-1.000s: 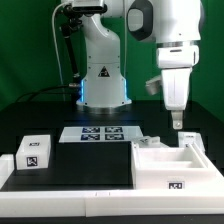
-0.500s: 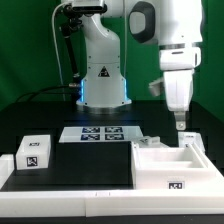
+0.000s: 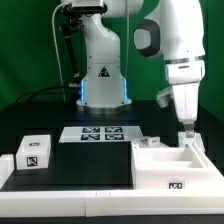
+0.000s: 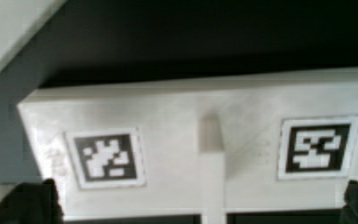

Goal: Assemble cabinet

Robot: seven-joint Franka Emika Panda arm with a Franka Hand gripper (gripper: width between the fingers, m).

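The cabinet's open white shell (image 3: 170, 163) lies on the black table at the exterior view's right, a tag on its front face. My gripper (image 3: 185, 130) hangs just above a separate white tagged piece behind the shell's far right corner, open and holding nothing. A small white tagged block (image 3: 33, 152) stands apart at the exterior view's left. The wrist view looks straight down on a white cabinet face (image 4: 202, 110) with two square tags and a short ridge between them. My gripper (image 4: 188, 204) shows there only as dark fingers (image 4: 12, 206) at either side, spread narrower than the face.
The marker board (image 3: 100, 133) lies flat mid-table in front of the arm's base (image 3: 104, 85). A low white rim (image 3: 60, 185) runs along the front and left of the black work area. Cables hang at the back left.
My arm has swung toward the exterior view's right and come down a little, bringing the gripper over the white piece behind the shell. The jaws stayed open.
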